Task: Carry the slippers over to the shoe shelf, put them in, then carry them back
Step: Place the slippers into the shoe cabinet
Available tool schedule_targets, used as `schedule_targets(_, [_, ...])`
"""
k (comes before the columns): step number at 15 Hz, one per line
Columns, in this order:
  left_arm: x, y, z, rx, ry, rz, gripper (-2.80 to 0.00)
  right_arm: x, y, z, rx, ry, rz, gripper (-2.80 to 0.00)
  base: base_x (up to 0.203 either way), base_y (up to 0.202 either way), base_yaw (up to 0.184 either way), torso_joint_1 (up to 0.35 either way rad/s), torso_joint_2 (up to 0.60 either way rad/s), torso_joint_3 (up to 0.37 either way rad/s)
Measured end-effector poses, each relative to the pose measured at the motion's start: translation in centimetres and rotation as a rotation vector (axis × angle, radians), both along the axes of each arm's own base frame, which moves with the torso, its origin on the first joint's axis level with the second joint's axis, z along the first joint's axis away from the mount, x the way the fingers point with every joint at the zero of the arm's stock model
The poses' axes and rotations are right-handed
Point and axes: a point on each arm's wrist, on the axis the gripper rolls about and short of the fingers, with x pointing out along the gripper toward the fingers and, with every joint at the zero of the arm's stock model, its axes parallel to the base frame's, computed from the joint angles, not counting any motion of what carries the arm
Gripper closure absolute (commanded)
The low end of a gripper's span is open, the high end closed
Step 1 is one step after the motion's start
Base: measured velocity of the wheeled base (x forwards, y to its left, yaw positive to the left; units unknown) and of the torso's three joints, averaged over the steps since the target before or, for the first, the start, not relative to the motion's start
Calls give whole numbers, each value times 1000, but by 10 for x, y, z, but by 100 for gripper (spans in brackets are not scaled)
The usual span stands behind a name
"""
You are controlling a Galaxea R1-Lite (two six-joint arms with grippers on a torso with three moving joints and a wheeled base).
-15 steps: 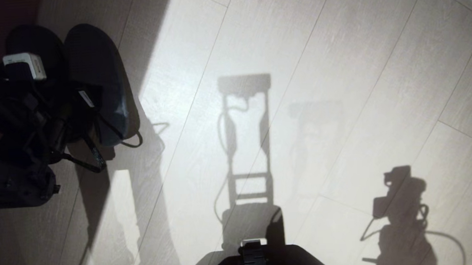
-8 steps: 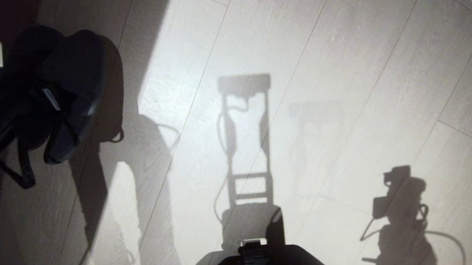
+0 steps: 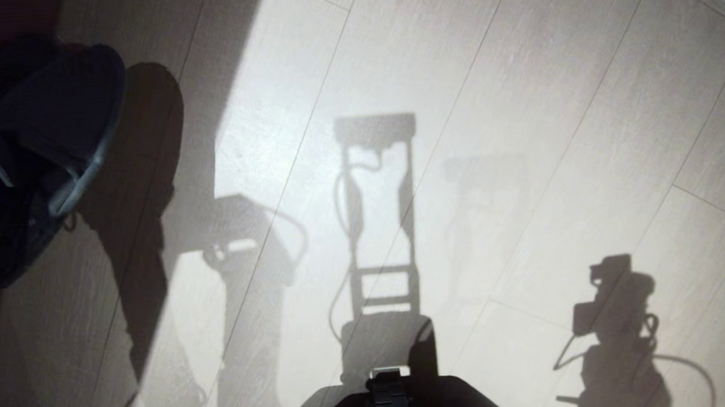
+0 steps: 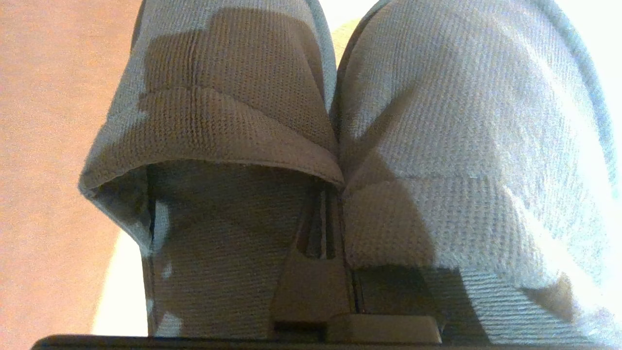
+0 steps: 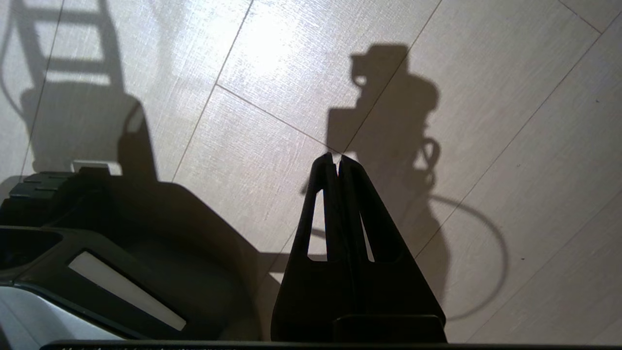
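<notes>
- Fingers (image 4: 311, 272) of the left gripper (image 4: 324, 218) are pressed together between the two soft grey-blue fabric slippers (image 4: 340, 121), pinching the inner edges where the pair meets; the left wrist view shows both dark finger blades running up into that seam.
- Two slippers are counted: both rounded, ribbed-knit uppers sit side by side and touch along their inner sides, one largely in shadow, the other brightly lit.
- Two foot openings are visible, one on each slipper, with a finger lying along the inner edge of the shadowed one.
- In the head view the slippers (image 3: 52, 124) hang at the far left, clear of the floor, with their one broad shadow thrown on the boards just beside them; the arm that carries them is mostly cut off by the picture's edge.
- One right gripper (image 5: 337, 163) is seen in the right wrist view, its two black tapered fingers closed tip to tip with nothing between them, hanging above the floor beside the robot's dark base (image 5: 146, 228).
- One pale wood-plank floor (image 3: 524, 119) fills the head view, its seams running diagonally, with a band of strong light across the middle.
- Three robot shadows lie on the floor: a tall frame-like one at the centre, an arm-and-cable one at the right, and a boxy one near the slippers' shadow.
- One strip of reddish-brown surface (image 4: 48, 146) shows beside the slippers in the left wrist view; what it belongs to cannot be told.
</notes>
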Motion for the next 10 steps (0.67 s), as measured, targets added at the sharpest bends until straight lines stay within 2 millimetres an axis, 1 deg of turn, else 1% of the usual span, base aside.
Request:
schedule_targets(2, [-21, 14, 3, -28, -14, 14, 0, 0, 0, 0, 0, 0, 0, 0, 0, 0, 0, 0, 0, 0])
schedule_targets(3, [-35, 19, 6, -47, -30, -3, 0, 0, 0, 0, 0, 0, 0, 0, 0, 0, 0, 0, 0, 0])
schedule_targets(5, [-58, 23, 12, -64, -47, -41, 0, 0, 0, 0, 0, 0, 1, 0, 0, 0, 0, 0, 0, 0])
schedule_targets(6, [-65, 22, 14, -57, -55, -47, 0, 0, 0, 0, 0, 0, 1, 0, 0, 0, 0, 0, 0, 0])
schedule_targets(8, [-72, 20, 16, -49, -65, -44, 0, 0, 0, 0, 0, 0, 1, 0, 0, 0, 0, 0, 0, 0])
schedule_targets(10, [-80, 15, 15, -35, -55, -92, 0, 0, 0, 0, 0, 0, 0, 0, 0, 0, 0, 0, 0, 0])
